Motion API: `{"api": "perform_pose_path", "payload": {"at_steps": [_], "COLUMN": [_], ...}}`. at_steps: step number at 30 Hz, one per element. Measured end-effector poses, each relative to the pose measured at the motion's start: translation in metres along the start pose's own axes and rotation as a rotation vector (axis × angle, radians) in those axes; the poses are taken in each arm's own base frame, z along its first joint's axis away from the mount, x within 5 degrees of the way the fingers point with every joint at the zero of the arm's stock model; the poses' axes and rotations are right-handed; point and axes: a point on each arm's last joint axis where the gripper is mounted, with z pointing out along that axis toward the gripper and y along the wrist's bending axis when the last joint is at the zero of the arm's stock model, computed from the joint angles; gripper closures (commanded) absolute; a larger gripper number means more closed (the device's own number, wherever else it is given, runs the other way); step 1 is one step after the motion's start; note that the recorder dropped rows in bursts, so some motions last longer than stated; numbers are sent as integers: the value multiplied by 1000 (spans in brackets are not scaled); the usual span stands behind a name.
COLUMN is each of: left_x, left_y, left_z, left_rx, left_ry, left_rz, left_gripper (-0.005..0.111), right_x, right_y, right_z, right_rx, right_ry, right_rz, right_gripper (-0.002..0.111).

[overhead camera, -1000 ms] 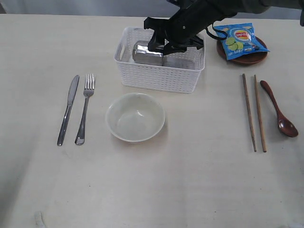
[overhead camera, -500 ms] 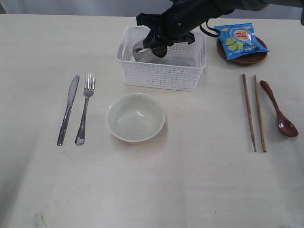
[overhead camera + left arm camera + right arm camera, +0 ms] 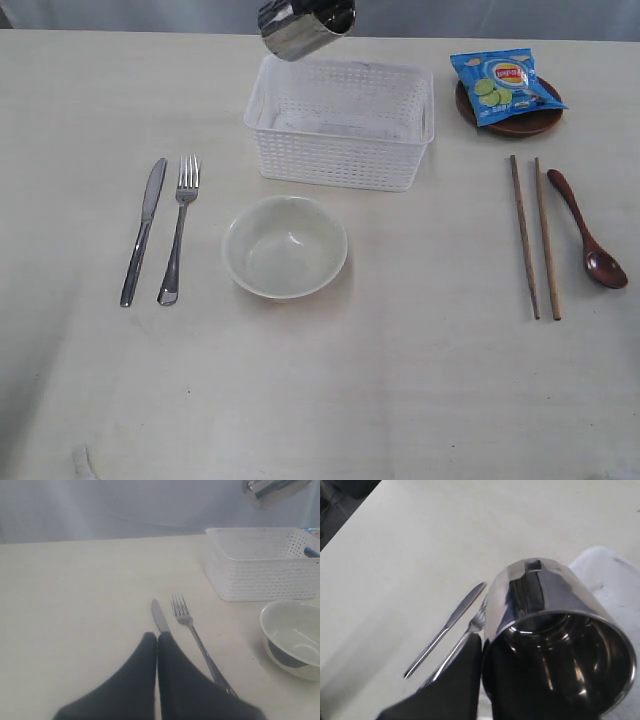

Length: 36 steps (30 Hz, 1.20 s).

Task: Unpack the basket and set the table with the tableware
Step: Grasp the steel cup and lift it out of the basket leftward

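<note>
The steel cup (image 3: 305,25) hangs tilted high above the far edge of the white basket (image 3: 340,162), half out of the exterior view's top. My right gripper (image 3: 485,647) is shut on the cup (image 3: 555,630), one dark finger (image 3: 462,680) pressed against the outside of its wall; the other finger is hidden. On the table (image 3: 400,400) lie the knife (image 3: 145,225), fork (image 3: 178,230), pale bowl (image 3: 285,245), chopsticks (image 3: 535,235) and wooden spoon (image 3: 585,235). My left gripper (image 3: 157,636) is shut and empty, high above the table.
A blue chip bag (image 3: 503,85) lies on the small brown plate (image 3: 510,124) at the far right. The basket (image 3: 260,572) stands beyond the bowl (image 3: 292,637) and the fork (image 3: 192,630). No cup or other tableware shows inside the basket.
The right gripper closed on the steel cup inside the basket and lifted it up and left, out above the basket's rim. The basket shifted slightly. The left arm stayed still.
</note>
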Motion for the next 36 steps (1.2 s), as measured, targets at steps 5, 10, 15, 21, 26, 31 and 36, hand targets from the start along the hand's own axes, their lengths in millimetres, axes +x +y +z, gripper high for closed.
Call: {"api": "perform_pose_path", "payload": {"at_steps": [5, 10, 15, 21, 26, 31, 36], "left_x": [0, 0, 0, 0, 0, 0, 0], "left_y": [0, 0, 0, 0, 0, 0, 0], "left_z": [0, 0, 0, 0, 0, 0, 0], "left_rx": [0, 0, 0, 0, 0, 0, 0], "left_ry": [0, 0, 0, 0, 0, 0, 0], "left_rz": [0, 0, 0, 0, 0, 0, 0], "left_gripper": [107, 107, 107, 107, 107, 107, 107], "right_x": [9, 23, 33, 36, 41, 50, 55], "right_y": [32, 56, 70, 68, 53, 39, 27], "right_z": [-8, 6, 17, 19, 30, 54, 65], "right_rx": [-90, -51, 69, 200, 295, 311, 367], "right_ry": [123, 275, 372, 410, 461, 523, 560], "right_rz": [-61, -165, -211, -189, -162, -122, -111], "right_gripper": [109, 109, 109, 109, 109, 109, 109]}}
